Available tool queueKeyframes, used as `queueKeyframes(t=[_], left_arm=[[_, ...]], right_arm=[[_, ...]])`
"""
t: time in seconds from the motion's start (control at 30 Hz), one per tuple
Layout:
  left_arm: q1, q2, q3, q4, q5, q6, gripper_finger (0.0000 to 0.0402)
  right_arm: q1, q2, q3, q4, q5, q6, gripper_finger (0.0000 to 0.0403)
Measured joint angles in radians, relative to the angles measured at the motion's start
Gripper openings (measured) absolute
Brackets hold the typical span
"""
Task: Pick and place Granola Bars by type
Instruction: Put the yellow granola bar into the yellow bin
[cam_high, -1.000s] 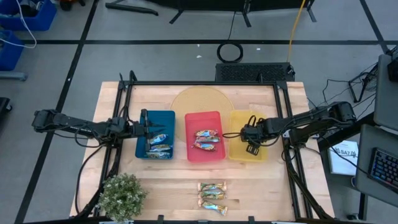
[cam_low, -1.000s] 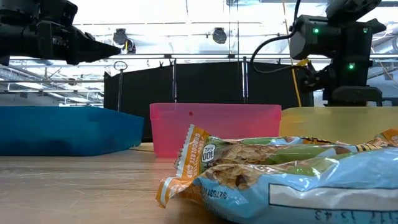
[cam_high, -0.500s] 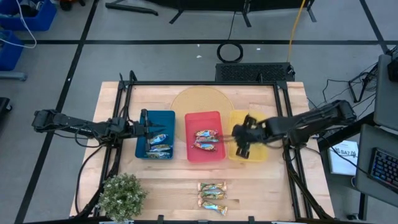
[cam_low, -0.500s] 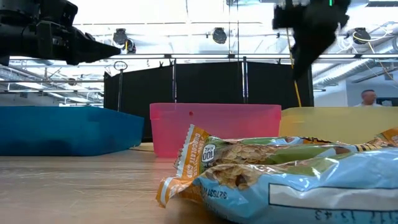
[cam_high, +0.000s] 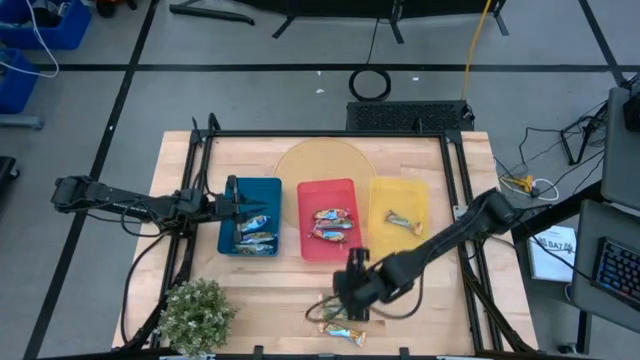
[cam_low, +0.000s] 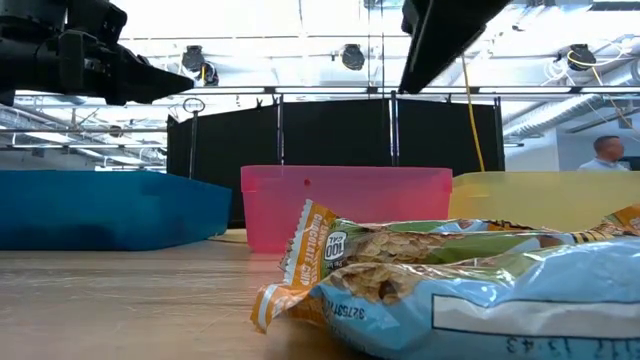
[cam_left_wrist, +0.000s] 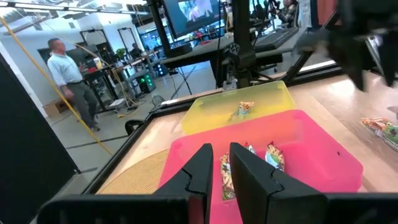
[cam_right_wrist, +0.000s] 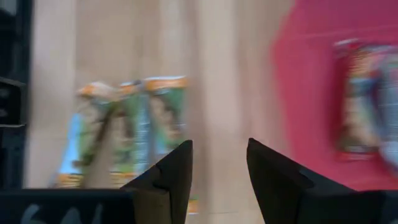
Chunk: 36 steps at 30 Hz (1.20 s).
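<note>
Gold-tan bars (cam_high: 343, 333) lie side by side on the wood near the table's near edge, and fill the low view's foreground (cam_low: 450, 280). My right gripper (cam_high: 347, 303) hovers open just above them, empty; its wrist view (cam_right_wrist: 219, 174) looks down on the bars (cam_right_wrist: 124, 134). One gold-tan bar (cam_high: 403, 222) lies in the yellow tray (cam_high: 378, 240). Three red-orange bars (cam_high: 332, 224) lie in the red tray (cam_high: 303, 220), and blue-silver bars (cam_high: 255, 234) lie in the blue tray (cam_high: 268, 190). My left gripper (cam_high: 236, 205) waits over the blue tray's left side, its fingers (cam_left_wrist: 199, 168) nearly together.
A potted plant (cam_high: 195, 315) stands at the near left corner. A round tan mat (cam_high: 322, 160) lies behind the trays. Black frame rails (cam_high: 455, 190) run along both table sides. A person (cam_left_wrist: 62, 68) stands in the room beyond.
My right gripper has swung from above the yellow tray toward the near edge and leftward, ending over the gold-tan bars on the wood. A gold-tan bar now shows in the yellow tray where the gripper stood. The left arm has kept still.
</note>
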Motion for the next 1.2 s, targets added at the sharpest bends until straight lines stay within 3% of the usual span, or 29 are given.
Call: queueKeyframes(t=[0.17, 0.5, 0.6, 0.73, 0.8, 0.97, 1.07, 1.2], left_arm=[[0.0, 0.0, 0.0, 0.001, 0.0, 0.0, 0.0063], [0.0, 0.0, 0.0, 0.002, -0.001, 0.002, 0.0063], [-0.009, 0.0, 0.041, -0.06, -0.015, -0.026, 0.0063], [-0.063, 0.041, 0.201, -0.373, -0.079, -0.106, 0.0063], [-0.095, 0.093, 0.264, -0.443, -0.109, -0.149, 0.0063], [-0.168, 0.239, 0.356, -0.396, -0.071, -0.105, 0.0063], [-0.206, 0.326, 0.411, -0.374, -0.072, -0.103, 0.0063], [-0.274, 0.457, 0.49, -0.374, -0.079, -0.113, 0.0063]], right_arm=[[0.034, 0.082, 0.036, -0.006, -0.02, 0.037, 0.0141], [0.064, 0.099, -0.009, 0.023, -0.095, 0.035, 0.0141], [0.067, 0.099, -0.022, 0.01, -0.035, 0.027, 0.0141], [0.083, 0.079, -0.023, -0.028, 0.125, -0.042, 0.0141], [0.099, 0.051, -0.023, -0.066, 0.21, -0.08, 0.0141], [0.103, -0.062, -0.049, -0.158, 0.326, -0.177, 0.0123], [0.09, -0.185, -0.147, -0.086, 0.363, -0.263, 0.0097], [0.064, -0.411, -0.374, 0.12, 0.374, -0.36, 0.0051]])
